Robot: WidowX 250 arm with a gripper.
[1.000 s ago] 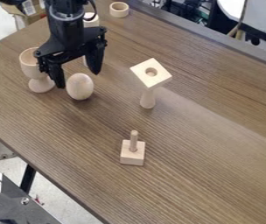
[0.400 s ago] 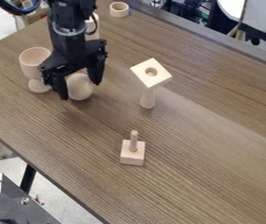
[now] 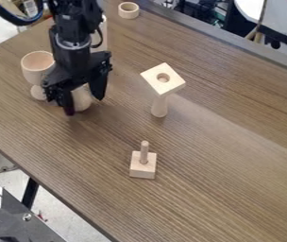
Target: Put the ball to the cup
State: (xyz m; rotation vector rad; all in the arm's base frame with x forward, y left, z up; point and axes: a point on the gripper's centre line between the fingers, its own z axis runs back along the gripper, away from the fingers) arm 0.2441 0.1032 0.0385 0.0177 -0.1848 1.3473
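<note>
My gripper (image 3: 84, 105) is low over the table (image 3: 215, 175), fingers apart, straddling the wooden ball (image 3: 81, 99); contact: can't tell. Its upper part is hidden behind me. Goblet (image 3: 36, 68) is just beside me at view left, upright, mouth up, long axis vertical, between me and the table's left edge. Tabletop runs between the ball and the square-topped stand (image 3: 161, 85) at right. Pegged block (image 3: 143, 168) sits well apart, toward the camera, peg up. Wooden ring (image 3: 128, 10) near the far edge.
</note>
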